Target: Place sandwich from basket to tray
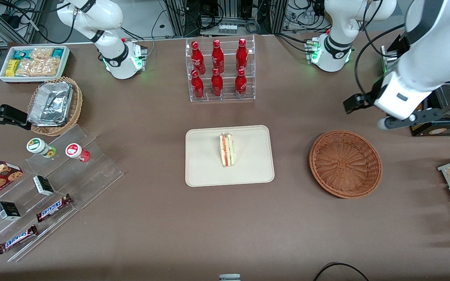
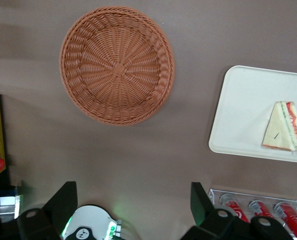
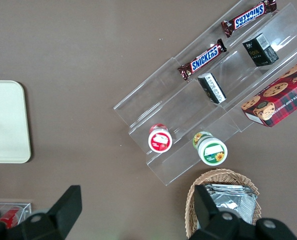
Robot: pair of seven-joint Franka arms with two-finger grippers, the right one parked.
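**A:** What lies nearest the front camera?

**B:** A brown, matte table (image 1: 225,226). Toward the parked arm's end, a stepped clear acrylic rack (image 1: 49,195) carries two glossy Snickers bars (image 1: 35,224), small dark boxes and two round-lidded jars.

**A:** And the task's things?

**B:** The tray (image 1: 205,171), a flat cream rectangle with rounded corners and a low rim, sits mid-table. The sandwich (image 1: 227,150) rests on it, a pale triangular wedge showing red and green filling stripes along its cut edge. The basket (image 1: 345,164), a round shallow bowl of reddish-brown woven wicker, holds nothing and lies apart from the tray, toward the working arm's end.

**A:** Where is the gripper?

**B:** The gripper (image 2: 131,205) hangs high above the table, off toward the working arm's end. Its two dark fingers (image 2: 63,200) are spread wide with nothing between them. The basket lies below it, slightly nearer the front camera; the tray and sandwich are well apart from it, toward the parked arm.

**A:** Farther from the camera?

**B:** A clear tiered stand (image 1: 221,70) with six shiny red bottles (image 1: 217,58), farther than the tray.
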